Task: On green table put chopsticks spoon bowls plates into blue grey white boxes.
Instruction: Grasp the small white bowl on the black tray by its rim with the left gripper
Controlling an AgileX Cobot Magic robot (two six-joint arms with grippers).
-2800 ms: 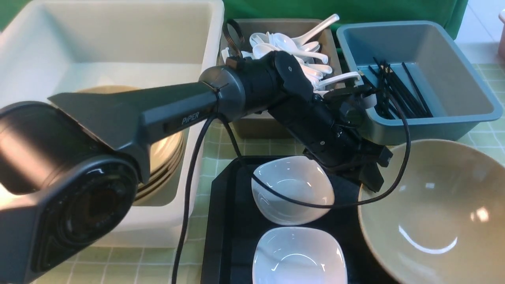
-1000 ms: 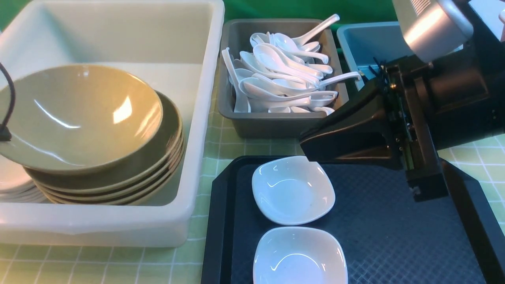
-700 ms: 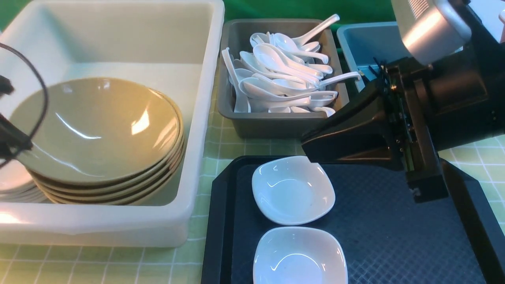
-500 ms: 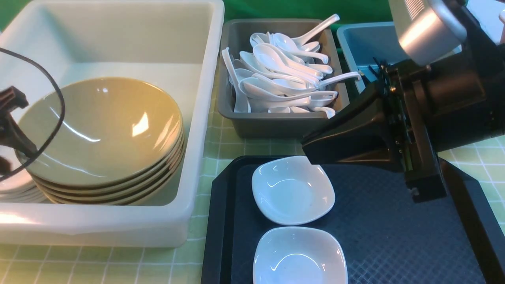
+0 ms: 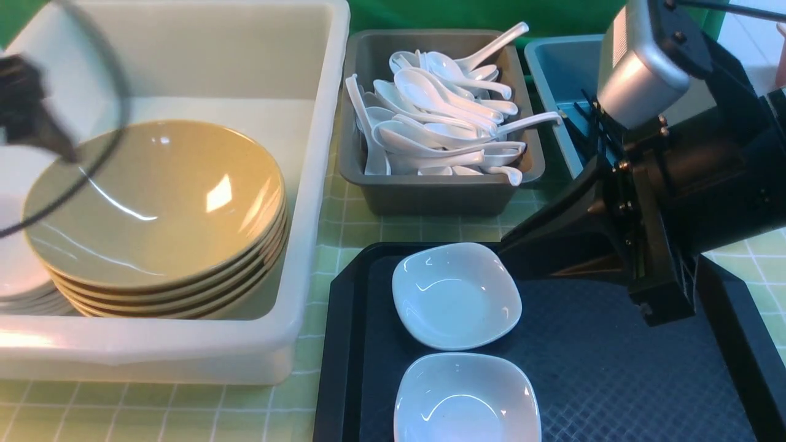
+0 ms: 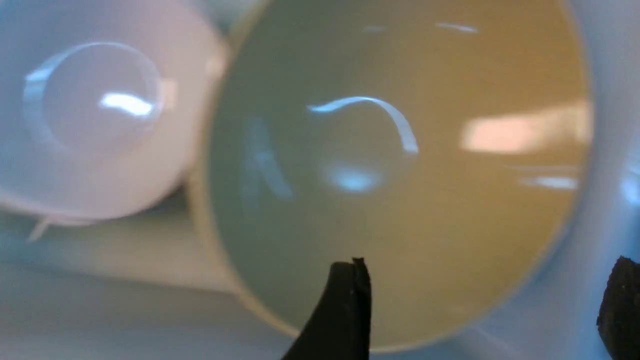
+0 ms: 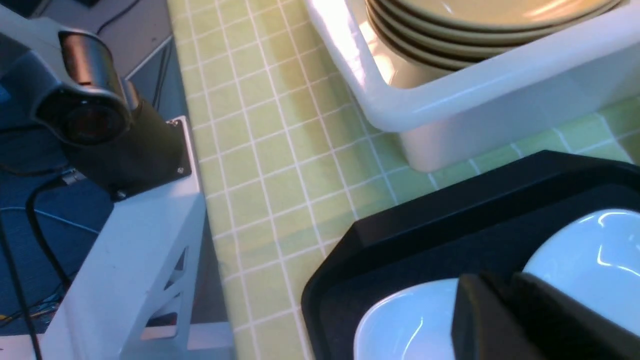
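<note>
The tan bowl that hung tilted over the stack a second ago now lies flat on top of it. Your left gripper (image 6: 489, 261) has let go and risen toward the far left corner of the white box (image 5: 184, 362).

On the green table (image 5: 344, 230) you have three boxes. The white box fills the left side and holds one stack of bowls (image 5: 153, 196), five by the rims that show. Beside them, at the box's left wall, is a stack of plates (image 5: 15, 288) too cut off to count. One black tray (image 5: 602, 368) sits at the near edge and carries two more white plates, one behind the other. At the far edge the grey box (image 5: 430, 196) is heaped with spoons (image 5: 430, 116), well over a dozen. To its right, the blue box (image 5: 552, 67) holds the chopsticks (image 5: 586, 120).

Your left gripper hovers above the top bowl, fingers spread wide and holding nothing. Your right gripper (image 7: 500, 281) hangs over the tray's two plates, fingers close together with no gap showing, pinching nothing.

The right arm (image 5: 706, 178) stands in front of the blue box, so you cannot count the chopsticks. A blurred cable (image 5: 120, 116) loops over the bowls.
</note>
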